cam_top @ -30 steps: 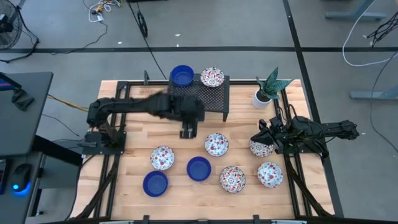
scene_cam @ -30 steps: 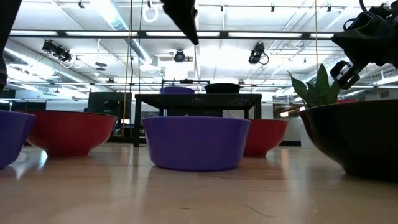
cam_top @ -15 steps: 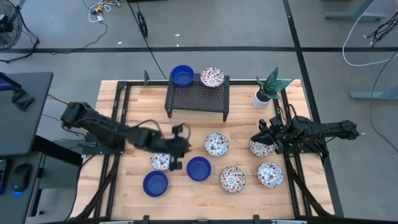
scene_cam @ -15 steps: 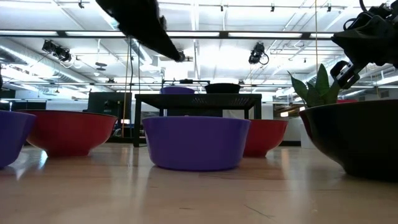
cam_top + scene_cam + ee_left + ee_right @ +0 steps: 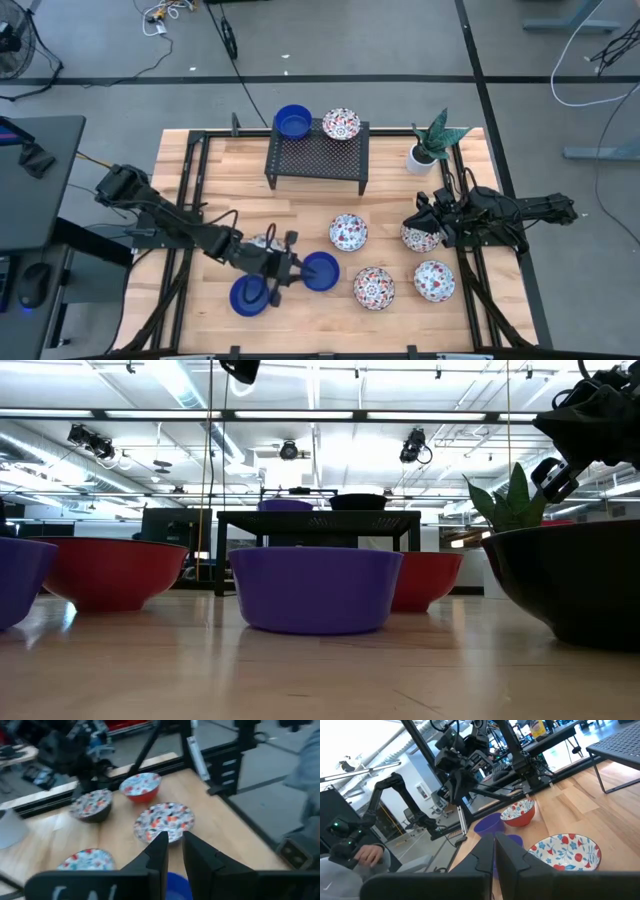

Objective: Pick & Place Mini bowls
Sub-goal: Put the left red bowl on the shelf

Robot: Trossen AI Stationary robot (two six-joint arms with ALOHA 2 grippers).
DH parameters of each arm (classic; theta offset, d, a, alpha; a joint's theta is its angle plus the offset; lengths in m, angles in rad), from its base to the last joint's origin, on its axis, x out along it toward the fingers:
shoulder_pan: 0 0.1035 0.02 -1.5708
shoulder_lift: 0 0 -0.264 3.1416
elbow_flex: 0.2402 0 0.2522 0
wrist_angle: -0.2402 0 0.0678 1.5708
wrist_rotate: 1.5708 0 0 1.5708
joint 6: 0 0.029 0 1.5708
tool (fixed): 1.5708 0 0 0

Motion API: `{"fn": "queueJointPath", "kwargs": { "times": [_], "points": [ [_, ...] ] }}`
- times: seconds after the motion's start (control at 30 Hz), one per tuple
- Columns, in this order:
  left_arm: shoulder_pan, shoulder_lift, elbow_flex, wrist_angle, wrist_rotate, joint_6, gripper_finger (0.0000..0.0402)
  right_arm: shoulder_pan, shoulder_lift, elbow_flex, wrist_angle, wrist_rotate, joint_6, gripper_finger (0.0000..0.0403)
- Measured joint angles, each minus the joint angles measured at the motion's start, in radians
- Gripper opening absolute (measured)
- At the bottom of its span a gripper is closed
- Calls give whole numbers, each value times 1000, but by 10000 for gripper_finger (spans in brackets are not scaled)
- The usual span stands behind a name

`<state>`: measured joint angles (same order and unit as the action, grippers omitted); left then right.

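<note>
From above, the left gripper (image 5: 283,272) sits well above the front of the table, right between two glossy blue mini bowls: one blue bowl (image 5: 320,271) just beside it toward the middle, the other blue bowl (image 5: 249,295) just in front. A floral bowl (image 5: 263,243) is mostly hidden under the left arm. The right gripper (image 5: 425,222) waits at the right edge by another floral bowl (image 5: 419,238), fingers pressed together. At table height, a blue bowl (image 5: 315,589) fills the middle, and only the right gripper's fingers show. In the left wrist view the fingers (image 5: 159,851) stand nearly closed, a narrow gap between them holding nothing (a blue rim peeks out below), with white red-and-blue floral bowls (image 5: 164,821) beyond. The right wrist view shows its fingers (image 5: 485,851) shut and empty.
</note>
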<state>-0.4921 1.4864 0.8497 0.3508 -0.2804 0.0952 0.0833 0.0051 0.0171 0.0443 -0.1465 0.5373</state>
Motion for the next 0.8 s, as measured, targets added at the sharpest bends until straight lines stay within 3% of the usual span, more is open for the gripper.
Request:
{"fn": "queueJointPath", "kwargs": {
  "times": [0.3,0.53,0.67,0.8],
  "points": [
    [47,1,1,177,27,53,60,0,0,0,0,0,0,20],
    [-17,1,5,112,-230,156,94,0,0,0,0,0,0,20],
    [-90,4,121,-154,-421,162,138,0,0,0,0,0,0,20],
    [-125,36,288,-545,-496,-38,174,0,0,0,0,0,0,20]
  ]
}}
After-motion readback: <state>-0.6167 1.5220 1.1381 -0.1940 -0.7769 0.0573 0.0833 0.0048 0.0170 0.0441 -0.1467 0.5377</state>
